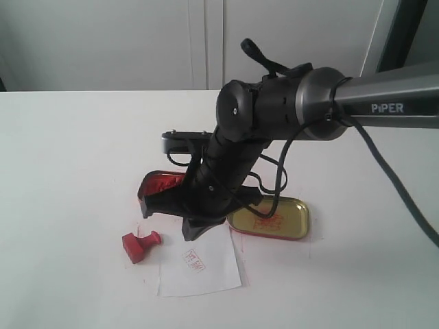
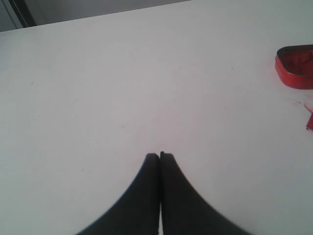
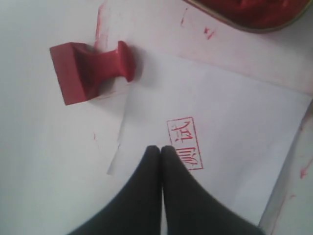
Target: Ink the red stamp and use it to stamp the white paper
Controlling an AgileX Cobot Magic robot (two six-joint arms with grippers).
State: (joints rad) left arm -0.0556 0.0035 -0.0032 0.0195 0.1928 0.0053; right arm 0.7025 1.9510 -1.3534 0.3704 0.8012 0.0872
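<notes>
The red stamp [image 1: 140, 245] [image 3: 90, 70] lies on its side on the table, its knob touching the left edge of the white paper [image 1: 206, 269] [image 3: 230, 117]. A red rectangular imprint [image 1: 195, 260] [image 3: 185, 143] shows on the paper. My right gripper [image 1: 191, 236] [image 3: 161, 148] hangs shut and empty just above the paper, right of the stamp and beside the imprint. My left gripper [image 2: 159, 155] is shut on nothing over bare table and does not show in the exterior view.
The red tin of ink paste [image 1: 159, 185] [image 2: 295, 66] sits behind the stamp, partly hidden by the right arm. The gold tin lid with red smears [image 1: 274, 219] [image 3: 249, 12] lies right of the paper. Red ink smudges mark the white table [image 1: 68, 171] around them.
</notes>
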